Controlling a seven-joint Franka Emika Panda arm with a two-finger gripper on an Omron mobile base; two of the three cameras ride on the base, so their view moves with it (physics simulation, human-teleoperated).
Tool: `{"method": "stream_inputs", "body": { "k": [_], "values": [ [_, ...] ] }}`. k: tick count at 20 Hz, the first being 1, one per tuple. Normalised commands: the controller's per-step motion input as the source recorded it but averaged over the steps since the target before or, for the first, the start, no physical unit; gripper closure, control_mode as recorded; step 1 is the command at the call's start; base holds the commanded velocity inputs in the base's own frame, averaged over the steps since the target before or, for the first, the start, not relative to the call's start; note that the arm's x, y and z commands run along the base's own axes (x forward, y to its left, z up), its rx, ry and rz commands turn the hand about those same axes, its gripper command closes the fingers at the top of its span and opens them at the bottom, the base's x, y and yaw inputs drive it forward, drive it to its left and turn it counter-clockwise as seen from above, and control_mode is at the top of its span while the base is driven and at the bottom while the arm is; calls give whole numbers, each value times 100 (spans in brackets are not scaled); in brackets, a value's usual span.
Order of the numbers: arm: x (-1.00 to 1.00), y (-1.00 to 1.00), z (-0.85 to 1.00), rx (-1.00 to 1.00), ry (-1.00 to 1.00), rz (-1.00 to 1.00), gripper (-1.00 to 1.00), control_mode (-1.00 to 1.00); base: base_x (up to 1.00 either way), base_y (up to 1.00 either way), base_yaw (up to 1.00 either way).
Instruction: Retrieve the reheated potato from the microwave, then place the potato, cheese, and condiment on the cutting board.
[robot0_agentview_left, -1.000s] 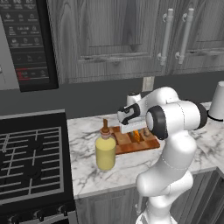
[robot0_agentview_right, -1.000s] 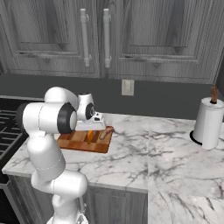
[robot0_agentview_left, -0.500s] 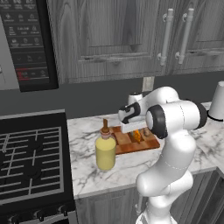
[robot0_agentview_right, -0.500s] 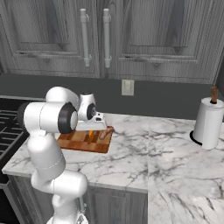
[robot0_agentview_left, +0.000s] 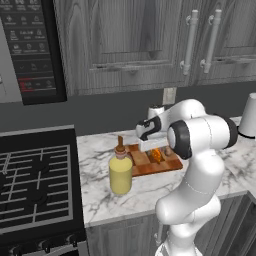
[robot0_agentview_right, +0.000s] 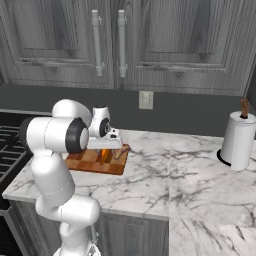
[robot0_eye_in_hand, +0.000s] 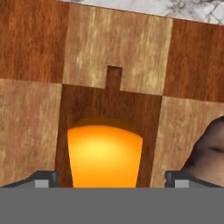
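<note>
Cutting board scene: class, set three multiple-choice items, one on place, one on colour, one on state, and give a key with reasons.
1. Where does the condiment stand?
A. on the counter beside the cutting board
B. on the stove
C. inside a cabinet

2. What colour is the cheese?
A. green
B. orange-yellow
C. white

3. How are the jaws of the end effector set?
A. shut on the potato
B. shut on the cheese
C. open, one each side of the cheese

Key: 1 A, the bottle sits on marble at the board's stove-side edge. 2 B, the hand view shows an orange-yellow wedge. 3 C, the fingertips stand clear of the wedge, the potato lying beside it.
</note>
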Motion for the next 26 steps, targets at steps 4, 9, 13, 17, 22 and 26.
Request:
{"method": "stream_inputs", "body": {
  "k": [4,9,13,17,22,26],
  "values": [
    [-5,0,26,3,0,0,-100,-100,0,0,0],
    [-6,0,44,0,0,0,-100,-100,0,0,0],
    [-38,0,33,0,-6,0,-100,-100,0,0,0],
    [-56,0,22,2,-10,4,-100,-100,0,0,0],
    [-61,0,21,7,-11,12,-100,-100,0,0,0],
    [-46,0,29,14,-1,18,-100,-100,0,0,0]
  ]
}}
